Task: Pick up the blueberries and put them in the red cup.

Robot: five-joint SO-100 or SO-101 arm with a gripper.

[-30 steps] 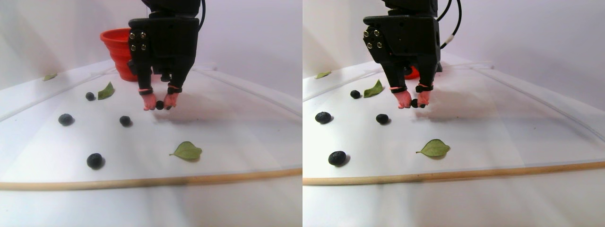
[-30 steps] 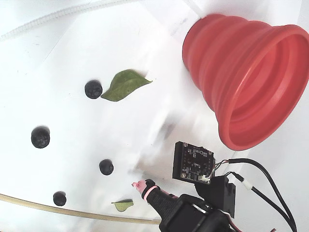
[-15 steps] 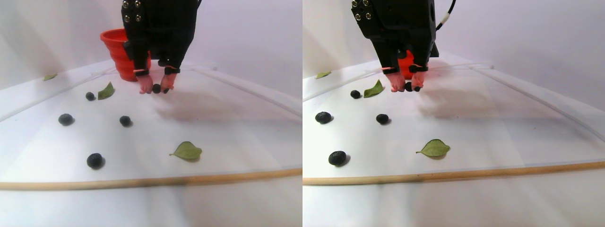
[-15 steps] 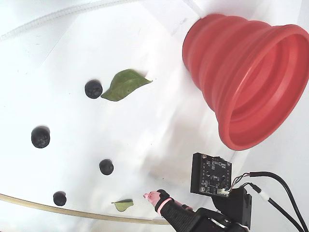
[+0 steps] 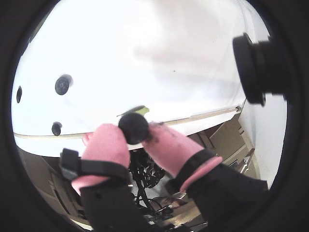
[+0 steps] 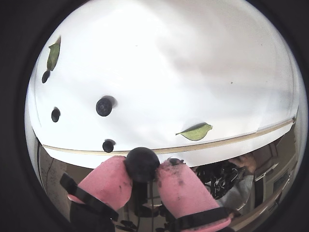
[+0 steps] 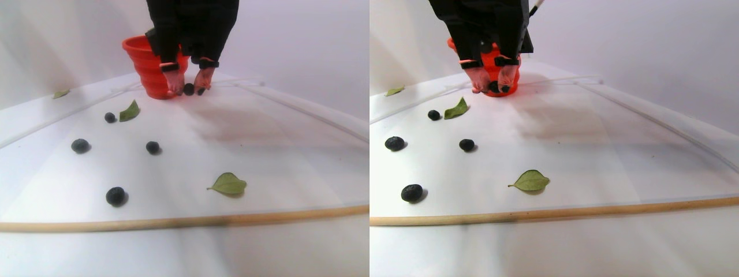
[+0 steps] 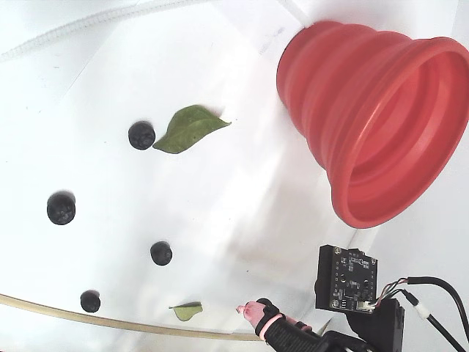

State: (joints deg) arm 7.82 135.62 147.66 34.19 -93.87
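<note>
My gripper [image 7: 188, 90] hangs in the air in front of the red cup [image 7: 140, 56], shut on one blueberry [image 7: 188, 88] between its pink-padded fingertips. Both wrist views show that dark round blueberry [image 5: 133, 127] [image 6: 142, 163] pinched at the tips of the gripper [image 5: 135, 138] [image 6: 144, 170]. Several more blueberries lie loose on the white table, among them one [image 7: 152, 147] near the middle and one [image 7: 115, 195] toward the front. In the fixed view the red cup [image 8: 381, 125] stands at upper right, its wide rim open, and only one pink fingertip [image 8: 253, 312] shows at the bottom.
Green leaves lie on the table: one [image 7: 228, 184] at the front right, one [image 7: 129, 111] beside a blueberry, one [image 7: 60, 93] at the far left. A wooden strip [image 7: 185, 220] marks the table's front edge. A bare circuit board [image 8: 346, 280] rides on the arm.
The gripper has risen from the table and moved back toward the red cup, carrying the blueberry. The loose blueberries and leaves have stayed put.
</note>
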